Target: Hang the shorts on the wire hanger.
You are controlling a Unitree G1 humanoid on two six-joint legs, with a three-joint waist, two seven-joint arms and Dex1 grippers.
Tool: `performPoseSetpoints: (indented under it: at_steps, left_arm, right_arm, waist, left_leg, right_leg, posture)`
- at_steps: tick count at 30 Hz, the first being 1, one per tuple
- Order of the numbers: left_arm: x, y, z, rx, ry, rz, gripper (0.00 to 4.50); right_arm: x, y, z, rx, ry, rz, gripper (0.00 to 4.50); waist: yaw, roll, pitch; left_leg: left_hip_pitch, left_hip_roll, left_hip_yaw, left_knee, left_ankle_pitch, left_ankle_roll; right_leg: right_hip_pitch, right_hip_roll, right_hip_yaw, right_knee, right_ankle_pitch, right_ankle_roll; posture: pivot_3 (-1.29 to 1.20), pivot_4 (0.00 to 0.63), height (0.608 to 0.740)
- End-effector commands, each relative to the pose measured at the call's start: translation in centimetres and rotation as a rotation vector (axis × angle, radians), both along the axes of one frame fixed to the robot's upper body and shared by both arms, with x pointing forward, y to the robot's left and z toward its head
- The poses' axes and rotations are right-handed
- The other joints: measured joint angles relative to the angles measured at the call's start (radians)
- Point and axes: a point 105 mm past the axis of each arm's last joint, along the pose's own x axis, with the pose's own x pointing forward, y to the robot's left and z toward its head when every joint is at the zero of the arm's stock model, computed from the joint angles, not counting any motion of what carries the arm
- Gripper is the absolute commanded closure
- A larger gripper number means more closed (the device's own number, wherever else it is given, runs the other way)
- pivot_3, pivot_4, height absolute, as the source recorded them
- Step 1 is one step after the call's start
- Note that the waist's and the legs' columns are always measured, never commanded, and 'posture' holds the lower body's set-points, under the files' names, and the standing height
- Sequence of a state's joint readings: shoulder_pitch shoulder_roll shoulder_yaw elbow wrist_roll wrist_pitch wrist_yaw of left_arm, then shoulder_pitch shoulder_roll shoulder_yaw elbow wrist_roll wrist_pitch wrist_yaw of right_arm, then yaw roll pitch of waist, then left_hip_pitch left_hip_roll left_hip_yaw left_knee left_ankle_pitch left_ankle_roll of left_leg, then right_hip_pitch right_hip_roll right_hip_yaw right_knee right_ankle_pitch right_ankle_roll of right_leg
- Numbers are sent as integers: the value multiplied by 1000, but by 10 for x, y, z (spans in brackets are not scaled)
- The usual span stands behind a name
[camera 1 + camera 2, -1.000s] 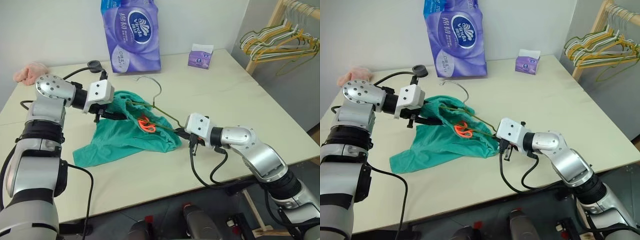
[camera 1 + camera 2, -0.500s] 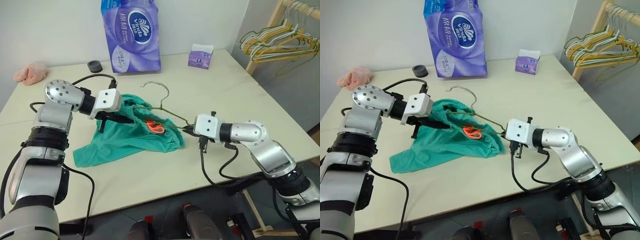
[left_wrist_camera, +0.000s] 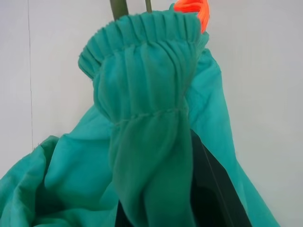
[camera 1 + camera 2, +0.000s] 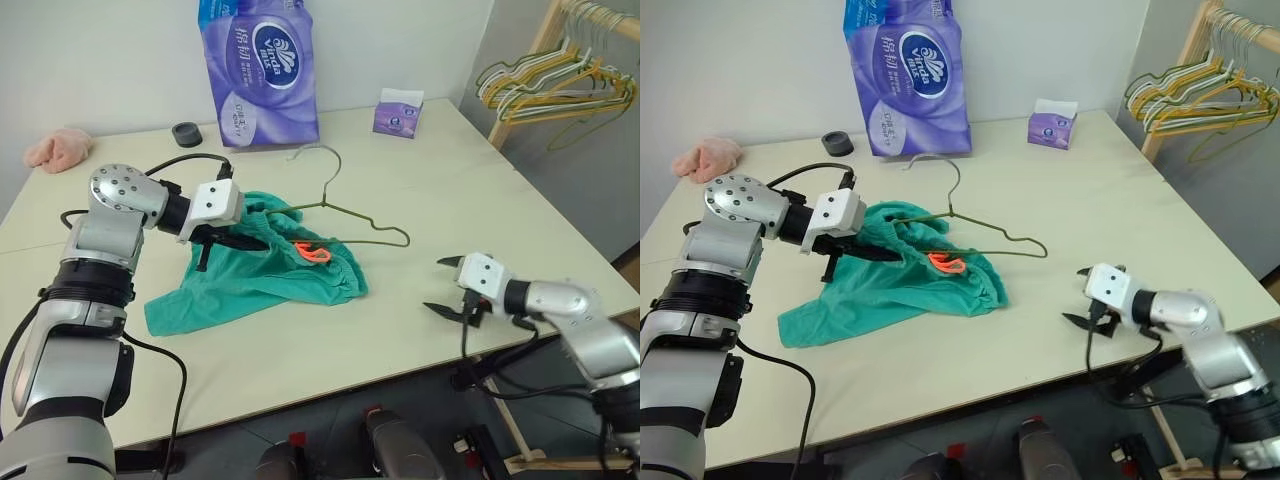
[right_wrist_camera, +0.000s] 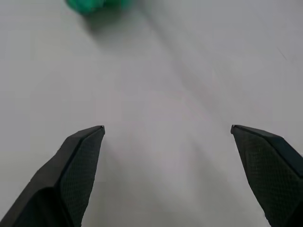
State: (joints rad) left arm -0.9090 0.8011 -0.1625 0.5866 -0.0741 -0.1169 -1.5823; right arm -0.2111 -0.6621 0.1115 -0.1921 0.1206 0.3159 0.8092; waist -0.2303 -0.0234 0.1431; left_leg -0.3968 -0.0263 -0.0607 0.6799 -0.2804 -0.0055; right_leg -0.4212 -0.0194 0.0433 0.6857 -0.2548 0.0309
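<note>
Teal shorts (image 4: pixel 262 270) lying crumpled on the counter (image 4: pixel 450 200), with an orange drawstring tip (image 4: pixel 312 252) on top. Left gripper (image 4: pixel 248 241) reaching in from the left, jaws pinching the gathered waistband of the shorts, lifted a little. Thin green hanger (image 4: pixel 350 212) tilted up off the counter, one end tucked into the shorts by the waistband, hook (image 4: pixel 318 152) pointing toward the back wall, far corner (image 4: pixel 405 238) sticking out bare to the right. Right gripper (image 4: pixel 444 285) low near the front right edge of the counter, well apart from hanger and shorts, jaws spread wide and holding nothing. Purple pack (image 4: pixel 256 70) standing at the back, small purple box (image 4: pixel 398 112) to its right, black cap (image 4: pixel 186 133) and pink cloth (image 4: pixel 58 148) to its left
</note>
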Motion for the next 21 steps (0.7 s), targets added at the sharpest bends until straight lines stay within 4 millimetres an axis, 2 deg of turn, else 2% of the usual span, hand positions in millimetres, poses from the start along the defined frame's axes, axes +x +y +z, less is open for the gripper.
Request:
performPoseSetpoints:
  at_steps: [1, 7, 12, 16, 19, 21]
  left_arm:
    - [6, 8, 29, -29, -98, 45, 4500]
    - [9, 16, 34, -25, -117, 72, 4500]
    - [9, 18, 34, -27, -122, 78, 4500]
    - [8, 20, 33, -30, -125, 88, 4500]
    - [8, 22, 33, -32, -128, 94, 4500]
    - [8, 23, 33, -36, -133, 101, 4500]
  right_arm:
    - [-3, 32, 9, 204, 24, -86, 28]
    - [2, 81, -3, 403, 173, -164, 28]
    - [7, 108, -5, 447, 211, -152, 28]
    - [19, 127, -3, 483, 234, -157, 28]
    - [27, 126, -7, 479, 241, -198, 610]
    - [31, 120, -6, 488, 233, -232, 1307]
  waist:
    - [0, 0, 0]
    - [9, 0, 0]
    - [13, 0, -1]
    - [11, -1, -2]
    - [10, -1, -2]
    - [12, -2, -3]
  left_leg:
    - [0, 0, 0, 0, 0, 0]
    - [0, -1, 0, 1, 0, 0]
    - [0, -2, 0, 1, 0, 0]
    - [0, -2, 0, 1, 0, 0]
    - [0, -2, -1, 1, 0, -1]
    - [0, -2, -1, 1, 0, -1]
  right_leg:
    - [-1, 0, 0, 1, 0, 0]
    - [-1, -1, 1, 2, 0, 0]
    - [-1, -1, 1, 2, 0, 0]
    - [-1, -1, 0, 2, 0, 0]
    - [-2, -1, 0, 3, 0, 0]
    - [-2, -1, 0, 3, 0, 0]
  posture:
    - [-238, 95, 740]
    - [-216, 91, 740]
    - [-203, 89, 740]
    - [-195, 84, 740]
    - [-189, 83, 740]
    - [-187, 82, 740]
